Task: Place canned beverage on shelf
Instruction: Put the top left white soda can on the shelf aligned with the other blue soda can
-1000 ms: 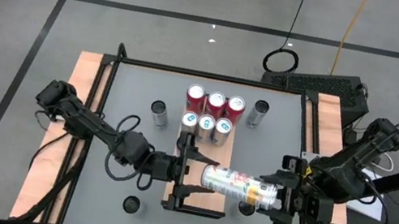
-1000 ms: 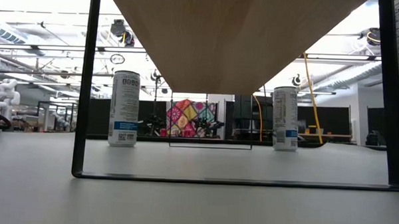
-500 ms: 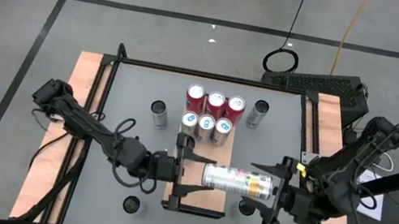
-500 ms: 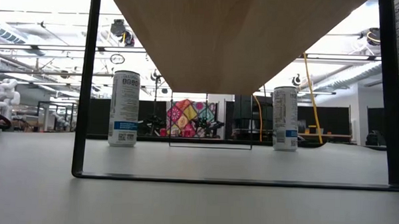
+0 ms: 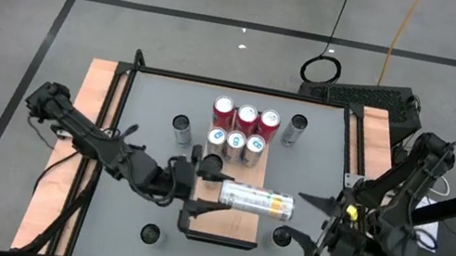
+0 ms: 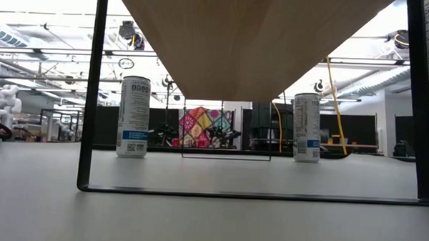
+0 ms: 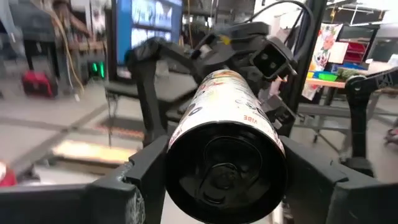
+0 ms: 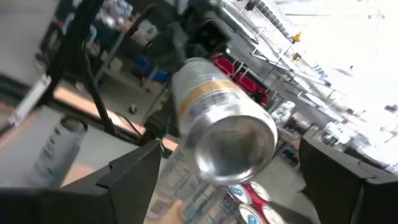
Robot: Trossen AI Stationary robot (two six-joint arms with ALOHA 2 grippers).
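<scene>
Right gripper (image 5: pixel 312 226) is backing off lower right, released; left gripper (image 5: pixel 196 186) is gripping the can (image 5: pixel 256 200) horizontally mid-frame above the shelf (image 5: pixel 230 225).

The can (image 7: pixel 225 149) held lengthwise in the left wrist view carries small printed lettering down its side — one word looks like "VIBE", the rest too small to make out. In the low view, the two tall white cans (image 6: pixel 134 116) standing on the table have blocks of print and a blue band, yet none of it can be read. The screen (image 7: pixel 149 31) behind the can in the left wrist view shows bright marks — illegible.
</scene>
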